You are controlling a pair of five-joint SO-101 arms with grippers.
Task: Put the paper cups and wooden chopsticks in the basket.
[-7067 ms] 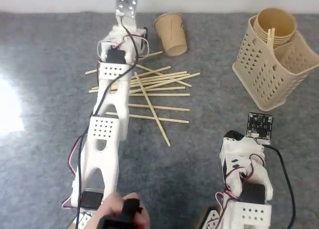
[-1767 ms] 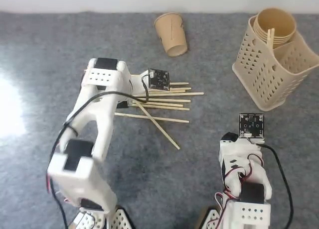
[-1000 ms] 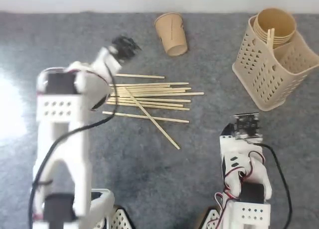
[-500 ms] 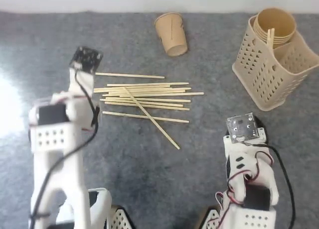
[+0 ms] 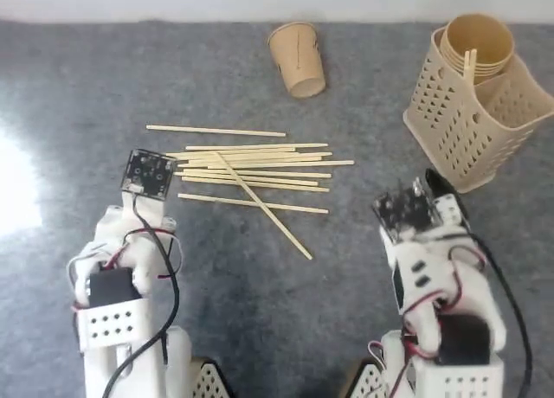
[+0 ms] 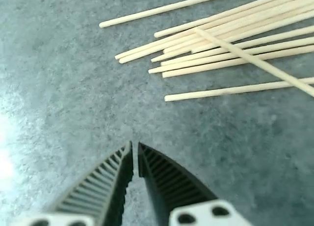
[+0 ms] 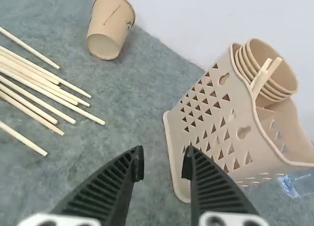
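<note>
Several wooden chopsticks lie in a loose row on the grey mat, one crossing the others at a slant. A paper cup lies on its side at the back. The beige basket at the back right holds stacked paper cups and two chopsticks. My left gripper is shut and empty, hovering over bare mat just short of the chopsticks. Facing the basket, my right gripper is open with nothing in it, and the fallen cup lies farther off.
The left arm stands at the front left and the right arm at the front right, close to the basket. A pale wall edges the mat at the back. Open mat lies between the arms.
The left arm drew back from the chopsticks to the front left, leaving them in a tidier row. The right arm rose and turned towards the basket.
</note>
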